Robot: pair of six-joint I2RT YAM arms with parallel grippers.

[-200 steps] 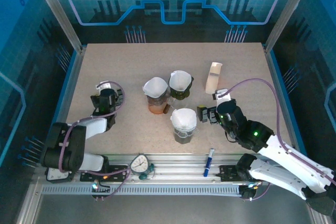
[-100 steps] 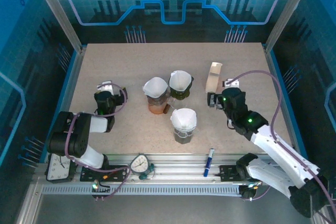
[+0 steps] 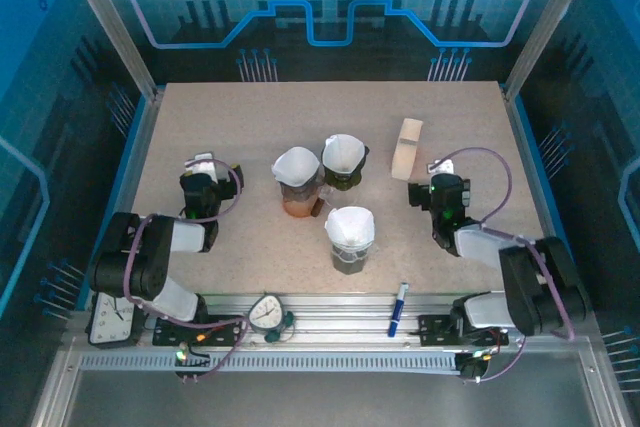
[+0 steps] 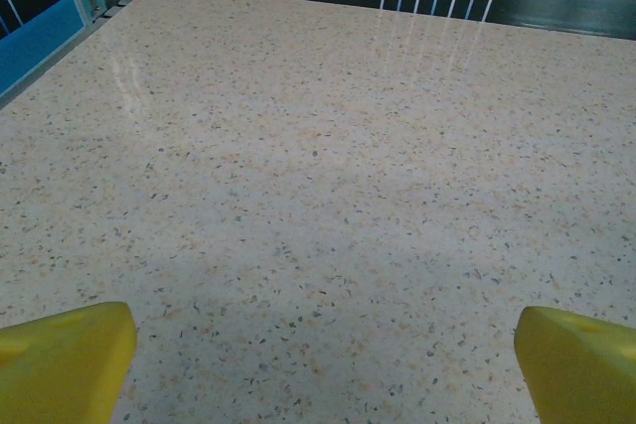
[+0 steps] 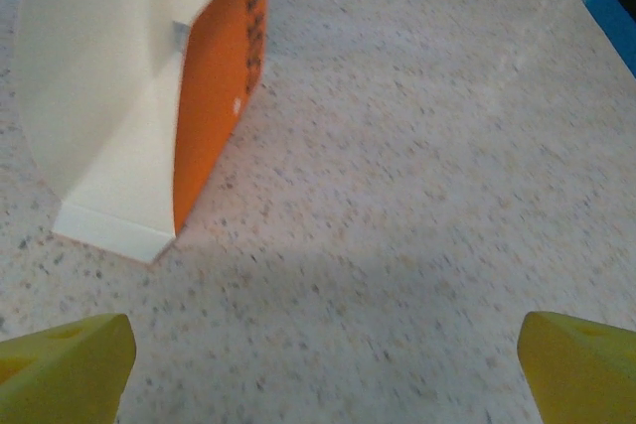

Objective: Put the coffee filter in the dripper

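Three drippers stand mid-table, each with a white paper filter in it: an amber one (image 3: 296,182), a dark one (image 3: 343,161) behind it, and a clear one (image 3: 350,239) nearer the front. A white and orange filter pack (image 3: 407,148) stands upright at the right; its point in the right wrist view is (image 5: 129,96). My right gripper (image 3: 434,185) sits low just in front of that pack, open, with nothing between its yellow fingertips (image 5: 70,364). My left gripper (image 3: 203,177) rests at the left over bare table, open and holding nothing (image 4: 318,354).
A blue marker (image 3: 398,307) and a round dial timer (image 3: 266,313) lie on the front rail. Metal frame posts and blue walls border the speckled table (image 3: 250,117) on all sides.
My right arm has pulled back from beside the front dripper and folded down toward the right, its gripper now facing the filter pack. The left arm has barely shifted.
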